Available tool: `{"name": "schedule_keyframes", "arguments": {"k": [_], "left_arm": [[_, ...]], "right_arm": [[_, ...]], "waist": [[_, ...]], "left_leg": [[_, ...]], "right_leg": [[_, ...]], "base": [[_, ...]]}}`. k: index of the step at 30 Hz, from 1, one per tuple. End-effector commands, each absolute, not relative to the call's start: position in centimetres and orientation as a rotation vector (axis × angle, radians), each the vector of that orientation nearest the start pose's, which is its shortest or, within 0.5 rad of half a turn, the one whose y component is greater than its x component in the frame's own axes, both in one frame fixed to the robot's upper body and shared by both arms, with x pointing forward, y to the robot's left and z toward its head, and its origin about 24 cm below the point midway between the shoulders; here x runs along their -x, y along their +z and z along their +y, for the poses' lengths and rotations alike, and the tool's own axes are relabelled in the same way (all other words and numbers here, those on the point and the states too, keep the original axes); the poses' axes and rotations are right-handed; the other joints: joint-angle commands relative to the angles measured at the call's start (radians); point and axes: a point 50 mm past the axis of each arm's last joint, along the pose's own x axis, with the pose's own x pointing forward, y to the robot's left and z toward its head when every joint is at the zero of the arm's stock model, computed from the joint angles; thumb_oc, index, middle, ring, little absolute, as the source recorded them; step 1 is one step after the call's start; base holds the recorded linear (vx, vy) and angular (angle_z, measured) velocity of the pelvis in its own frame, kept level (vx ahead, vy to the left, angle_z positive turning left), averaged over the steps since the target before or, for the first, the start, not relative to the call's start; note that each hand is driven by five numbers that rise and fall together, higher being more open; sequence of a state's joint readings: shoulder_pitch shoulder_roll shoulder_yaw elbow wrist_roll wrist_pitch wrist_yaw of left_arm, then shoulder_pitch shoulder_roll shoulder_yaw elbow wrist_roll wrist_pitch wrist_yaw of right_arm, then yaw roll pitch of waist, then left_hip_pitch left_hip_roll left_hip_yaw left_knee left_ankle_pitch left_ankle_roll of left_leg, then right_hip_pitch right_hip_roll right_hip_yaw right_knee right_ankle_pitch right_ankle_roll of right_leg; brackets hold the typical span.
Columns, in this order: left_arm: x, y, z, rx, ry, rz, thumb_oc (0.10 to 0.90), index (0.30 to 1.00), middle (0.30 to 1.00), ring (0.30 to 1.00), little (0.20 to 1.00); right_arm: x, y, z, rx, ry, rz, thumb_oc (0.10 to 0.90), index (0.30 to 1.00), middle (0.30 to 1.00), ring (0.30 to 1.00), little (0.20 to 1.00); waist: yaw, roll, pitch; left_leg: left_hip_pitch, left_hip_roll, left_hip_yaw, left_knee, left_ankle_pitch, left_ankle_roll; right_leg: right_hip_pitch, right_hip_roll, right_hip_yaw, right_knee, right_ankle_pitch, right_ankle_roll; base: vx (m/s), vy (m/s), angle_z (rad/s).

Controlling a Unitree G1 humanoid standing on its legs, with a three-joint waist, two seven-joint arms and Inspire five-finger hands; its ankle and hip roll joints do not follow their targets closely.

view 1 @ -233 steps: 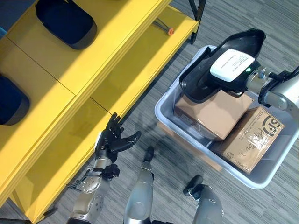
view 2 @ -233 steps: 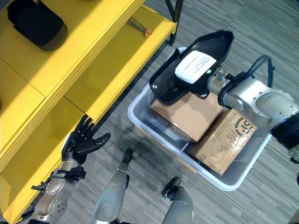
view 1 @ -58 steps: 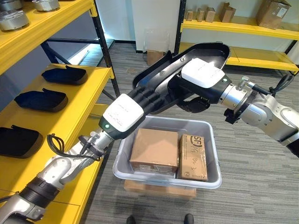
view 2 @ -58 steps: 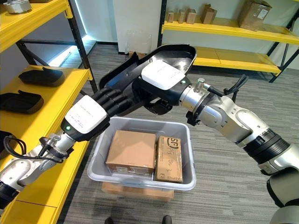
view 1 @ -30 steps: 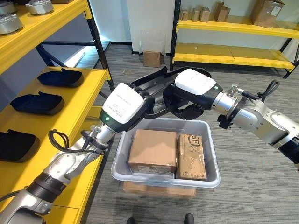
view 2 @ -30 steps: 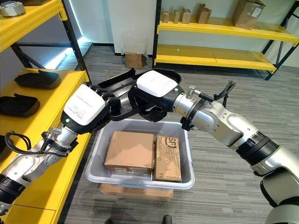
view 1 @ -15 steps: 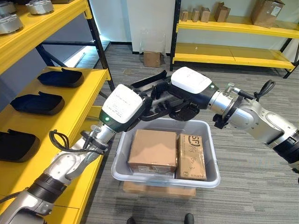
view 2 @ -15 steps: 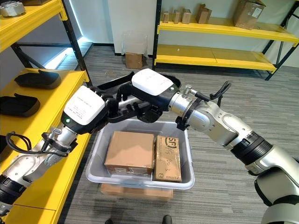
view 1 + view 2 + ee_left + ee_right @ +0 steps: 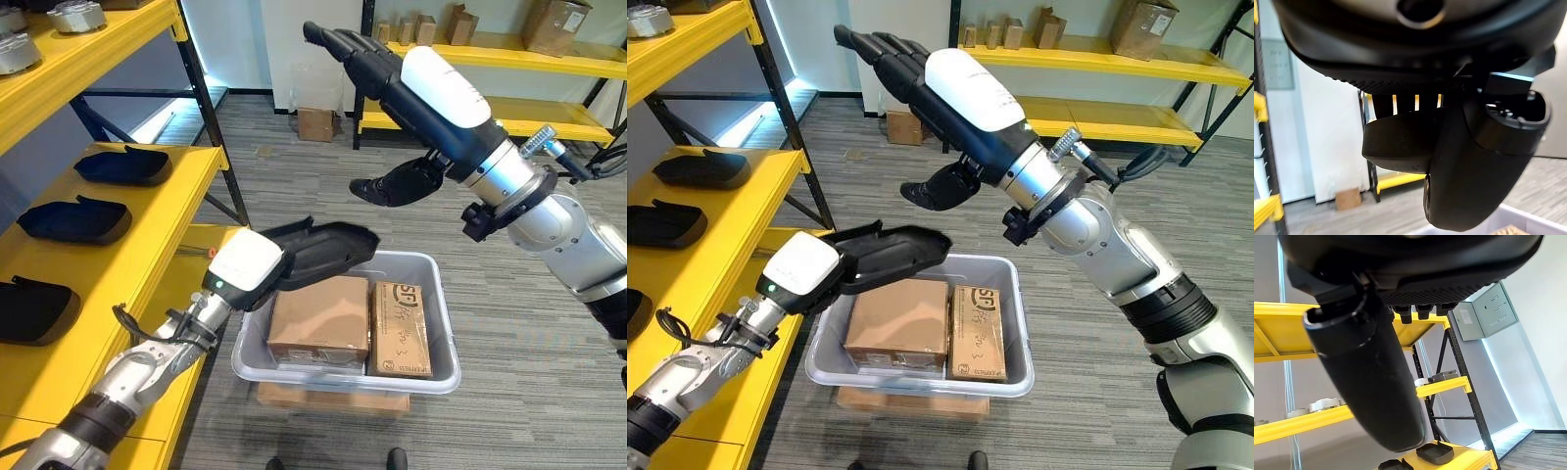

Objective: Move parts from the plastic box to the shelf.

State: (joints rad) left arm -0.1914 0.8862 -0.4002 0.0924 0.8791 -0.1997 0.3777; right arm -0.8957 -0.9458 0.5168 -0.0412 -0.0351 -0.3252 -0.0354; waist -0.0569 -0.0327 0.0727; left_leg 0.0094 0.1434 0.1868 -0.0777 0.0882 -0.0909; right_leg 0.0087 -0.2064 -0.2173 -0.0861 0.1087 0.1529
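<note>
The left hand [image 9: 247, 270] clasps the black part [image 9: 328, 250] above the plastic box [image 9: 343, 367]; the right hand [image 9: 416, 88] is raised, fingers straight.

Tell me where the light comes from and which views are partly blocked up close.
Left eye view: bright light spills across the floor behind the yellow shelf. Left wrist view: the left hand looms dark against a pale wall. Right wrist view: the right hand blocks much of the scene.

Yellow shelf [image 9: 147, 186] bearing black parts [image 9: 124, 164]

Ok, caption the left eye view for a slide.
Left robot hand holds black part over the plastic box; right robot hand lifted open.
</note>
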Motion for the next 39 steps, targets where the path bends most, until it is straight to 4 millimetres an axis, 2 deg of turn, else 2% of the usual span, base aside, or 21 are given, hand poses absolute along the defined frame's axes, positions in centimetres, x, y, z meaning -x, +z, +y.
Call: {"name": "schedule_keyframes", "arguments": {"k": [1,5,13,18,21,24,30,32,34,35,36,37,39], "left_arm": [[-28.1,15.7,22.3,-1.658,0.005,-0.755,0.4,0.3,0.3,0.3,0.3],[-27.7,15.6,24.5,-1.657,0.094,-0.675,0.4,0.3,0.3,0.3,0.3],[-26.7,15.7,26.9,-1.577,0.26,-0.598,0.4,0.3,0.3,0.3,0.3],[-25.2,16.2,28.4,-1.486,0.4,-0.574,0.4,0.3,0.3,0.3,0.3],[-24.4,16.4,28.9,-1.44,0.451,-0.568,0.4,0.3,0.3,0.3,0.3],[-22.2,17.2,28.7,-1.324,0.516,-0.621,0.4,0.3,0.3,0.3,0.3],[-20.9,17.6,28.8,-1.271,0.54,-0.632,0.4,0.3,0.3,0.3,0.3],[-20.7,17.9,28.8,-1.251,0.559,-0.646,0.4,0.3,0.3,0.3,0.3],[-20.5,17.8,28.8,-1.244,0.565,-0.646,0.4,0.3,0.3,0.3,0.3],[-20.3,17.8,29.0,-1.244,0.585,-0.644,0.4,0.3,0.3,0.3,0.3],[-20.3,17.9,29.1,-1.244,0.589,-0.644,0.4,0.3,0.3,0.3,0.3],[-20.2,18.0,29.2,-1.243,0.595,-0.645,0.4,0.3,0.3,0.3,0.3],[-20.0,18.1,29.6,-1.242,0.624,-0.641,0.4,0.3,0.3,0.3,0.3]], "right_arm": [[-28.0,32.0,-13.8,0.898,0.348,-1.16,0.9,1.0,1.0,1.0,1.0],[-27.5,30.9,-15.2,0.881,0.326,-1.125,0.9,1.0,1.0,1.0,1.0],[-27.1,28.9,-17.2,0.855,0.272,-1.05,0.9,1.0,1.0,1.0,1.0],[-26.7,26.8,-18.8,0.828,0.232,-0.962,0.9,1.0,1.0,1.0,1.0],[-26.5,25.8,-19.2,0.805,0.216,-0.927,0.9,1.0,1.0,1.0,1.0],[-26.2,24.3,-20.0,0.747,0.182,-0.877,0.9,1.0,1.0,1.0,1.0],[-26.4,23.9,-19.7,0.711,0.192,-0.868,0.9,1.0,1.0,1.0,1.0],[-26.7,24.0,-19.0,0.704,0.204,-0.883,0.9,1.0,1.0,1.0,1.0],[-26.8,24.1,-18.5,0.686,0.219,-0.893,0.9,1.0,1.0,1.0,1.0],[-27.1,24.4,-17.7,0.66,0.247,-0.913,0.9,1.0,1.0,1.0,1.0],[-27.1,24.4,-17.6,0.659,0.249,-0.915,0.9,1.0,1.0,1.0,1.0],[-27.4,24.6,-17.2,0.639,0.259,-0.923,0.9,1.0,1.0,1.0,1.0],[-27.8,25.2,-16.3,0.633,0.274,-0.956,0.9,1.0,1.0,1.0,1.0]], "waist": [[0.003,-0.051,-0.103],[0.001,-0.043,-0.098],[0.0,-0.029,-0.094],[0.002,-0.012,-0.086],[0.004,-0.005,-0.083],[0.016,0.017,-0.069],[0.034,0.042,-0.048],[0.053,0.058,-0.021],[0.065,0.064,-0.011],[0.087,0.07,0.003],[0.084,0.071,0.004],[0.097,0.073,0.016],[0.133,0.078,0.043]], "left_leg": [[0.074,0.054,-0.026,-0.01,-0.098,-0.026],[0.074,0.052,-0.025,-0.01,-0.097,-0.026],[0.072,0.051,-0.027,-0.01,-0.094,-0.026],[0.068,0.05,-0.031,-0.01,-0.092,-0.025],[0.067,0.051,-0.031,-0.01,-0.091,-0.025],[0.065,0.056,-0.035,-0.01,-0.082,-0.025],[0.057,0.081,-0.044,-0.007,-0.059,-0.032],[0.039,0.106,-0.059,0.0,-0.031,-0.037],[0.028,0.117,-0.067,0.003,-0.016,-0.039],[0.011,0.136,-0.077,0.015,0.019,-0.046],[0.009,0.139,-0.079,0.015,0.022,-0.049],[-0.005,0.148,-0.091,0.021,0.044,-0.052],[-0.045,0.164,-0.132,0.008,0.131,-0.077]], "right_leg": [[0.053,-0.029,0.026,0.013,-0.069,0.051],[0.051,-0.029,0.027,0.013,-0.07,0.05],[0.048,-0.031,0.029,0.014,-0.073,0.048],[0.045,-0.029,0.031,0.017,-0.079,0.043],[0.043,-0.027,0.033,0.019,-0.083,0.04],[0.037,-0.02,0.036,0.037,-0.102,0.028],[0.015,0.005,0.034,0.096,-0.146,0.004],[-0.024,0.031,0.031,0.158,-0.183,-0.02],[-0.039,0.043,0.03,0.177,-0.199,-0.029],[-0.058,0.062,0.023,0.198,-0.213,-0.045],[-0.062,0.065,0.022,0.202,-0.214,-0.048],[-0.074,0.076,0.016,0.209,-0.217,-0.055],[-0.095,0.099,-0.003,0.203,-0.217,-0.07]], "base": [[0.0,0.0,0.0],[0.0,0.0,0.0],[0.0,0.0,0.0],[0.0,-0.007,0.0],[0.0,-0.048,0.0],[-0.01,-0.085,-0.02],[-0.04,-0.099,-0.01],[-0.13,-0.139,-0.03],[-0.14,-0.182,-0.02],[-0.13,-0.203,-0.05],[-0.14,-0.208,-0.1],[-0.13,-0.151,-0.06],[-0.22,-0.238,0.01]]}}
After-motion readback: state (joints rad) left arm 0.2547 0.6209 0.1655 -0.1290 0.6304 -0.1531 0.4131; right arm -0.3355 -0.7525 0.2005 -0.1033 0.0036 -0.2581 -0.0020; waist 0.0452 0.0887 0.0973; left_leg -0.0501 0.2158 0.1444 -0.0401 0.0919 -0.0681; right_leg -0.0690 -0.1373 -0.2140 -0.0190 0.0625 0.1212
